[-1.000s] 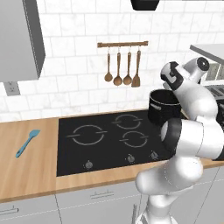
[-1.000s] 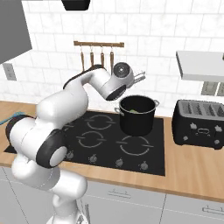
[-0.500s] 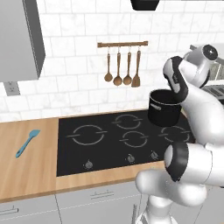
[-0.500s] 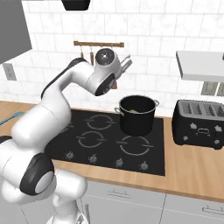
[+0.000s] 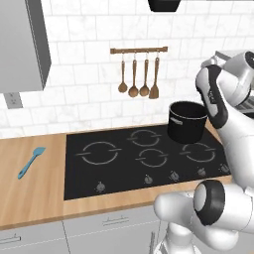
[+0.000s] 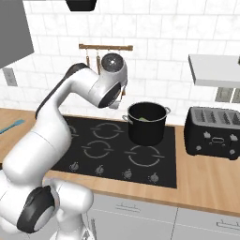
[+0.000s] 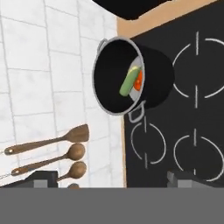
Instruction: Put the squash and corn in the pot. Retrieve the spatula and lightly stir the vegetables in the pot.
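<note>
The spatula [image 5: 31,162] lay flat near the left end of the wooden tabletop [image 5: 30,198], well apart from the black cooktop [image 5: 144,158], its paddle head toward the wall. Wooden spoons and a turner [image 5: 139,79] hung from a rail on the tiled wall above the cooktop. The pot [image 5: 187,121] stood upright on the rear right burner, close to the back edge. In the hand view, the pot [image 7: 131,76] held a green piece with a yellowish end [image 7: 130,82] and an orange piece [image 7: 138,81] beside it at the bottom; which vegetable each was could not be told. The end effector [image 7: 113,177] hung above the cooktop, clear of the pot, jaws spread wide and empty. A black toaster [image 6: 213,132] sat on the tabletop right of the cooktop.
</note>
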Controlling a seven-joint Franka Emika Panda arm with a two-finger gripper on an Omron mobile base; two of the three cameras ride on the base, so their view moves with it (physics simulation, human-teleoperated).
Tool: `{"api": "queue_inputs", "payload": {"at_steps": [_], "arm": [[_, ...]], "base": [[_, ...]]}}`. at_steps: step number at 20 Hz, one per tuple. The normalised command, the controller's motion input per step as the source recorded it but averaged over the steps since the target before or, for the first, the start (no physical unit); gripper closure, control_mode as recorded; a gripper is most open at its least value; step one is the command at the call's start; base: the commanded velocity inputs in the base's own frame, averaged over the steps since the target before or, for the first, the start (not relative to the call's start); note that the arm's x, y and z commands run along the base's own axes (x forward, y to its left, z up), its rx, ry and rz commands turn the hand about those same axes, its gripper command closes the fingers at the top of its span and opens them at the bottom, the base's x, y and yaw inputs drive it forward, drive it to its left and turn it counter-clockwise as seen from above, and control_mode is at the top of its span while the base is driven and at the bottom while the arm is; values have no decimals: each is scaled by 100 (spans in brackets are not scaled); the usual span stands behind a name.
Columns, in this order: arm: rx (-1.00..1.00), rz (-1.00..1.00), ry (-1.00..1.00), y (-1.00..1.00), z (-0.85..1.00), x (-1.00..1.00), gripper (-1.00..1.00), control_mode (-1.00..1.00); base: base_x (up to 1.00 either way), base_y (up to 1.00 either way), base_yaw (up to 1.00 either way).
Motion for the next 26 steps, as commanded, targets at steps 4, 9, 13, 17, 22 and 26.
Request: {"api": "queue_inputs", "payload": {"at_steps": [4,9,13,17,22,26], "arm": [[-63,57,1,4,0,-16,-100,-100],[-68,55,4,0,-1,-6,-100,-100],[-64,51,4,0,-11,-22,-100,-100],[-58,43,0,0,-17,-39,-100,-100],[-50,28,0,0,-25,-38,-100,-100],[-38,14,0,0,-37,-52,-100,-100]], "base": [[0,0,0],[0,0,0],[0,0,0],[0,0,0],[0,0,0],[0,0,0]]}}
